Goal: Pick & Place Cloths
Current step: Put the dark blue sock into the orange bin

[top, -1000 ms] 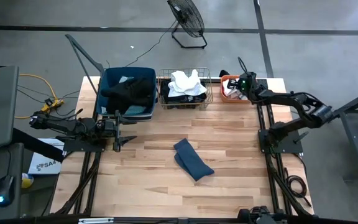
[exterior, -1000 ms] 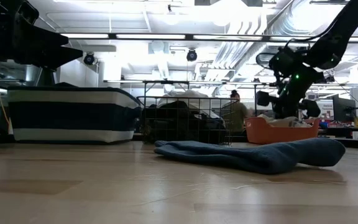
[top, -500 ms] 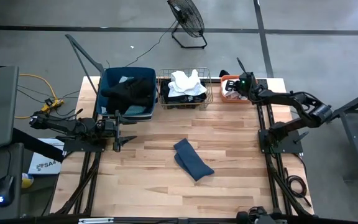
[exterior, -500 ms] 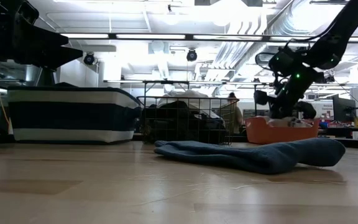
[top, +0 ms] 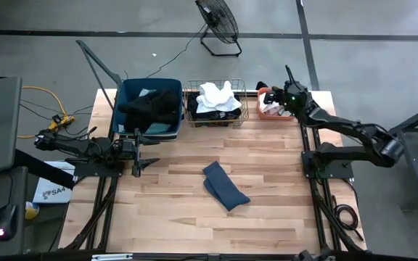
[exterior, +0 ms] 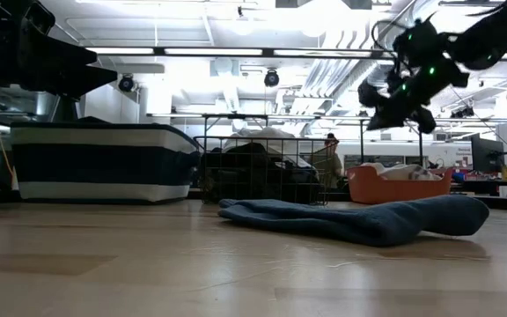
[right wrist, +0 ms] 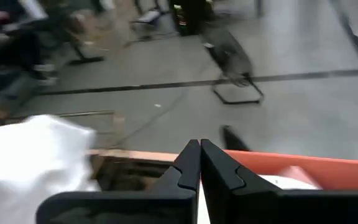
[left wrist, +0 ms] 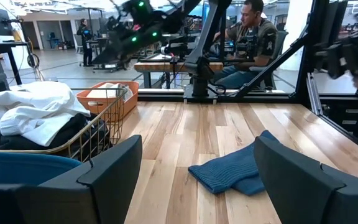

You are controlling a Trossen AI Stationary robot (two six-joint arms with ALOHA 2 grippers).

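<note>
Since the right gripper (top: pixel 287 95) is pinched shut on nothing at upper right over the coral tub (top: pixel 269 109), while the left gripper (top: pixel 142 155) idles wide at left, swinging back could clip the wire basket (top: pixel 216 120) before reaching the blue cloth (top: pixel 225 186) mid-tabletop (top: pixel 267 203).

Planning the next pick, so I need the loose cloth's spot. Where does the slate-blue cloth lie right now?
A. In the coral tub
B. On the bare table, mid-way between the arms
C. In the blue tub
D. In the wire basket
B: the slate-blue cloth lies flat on the wooden table, in none of the containers.
</note>
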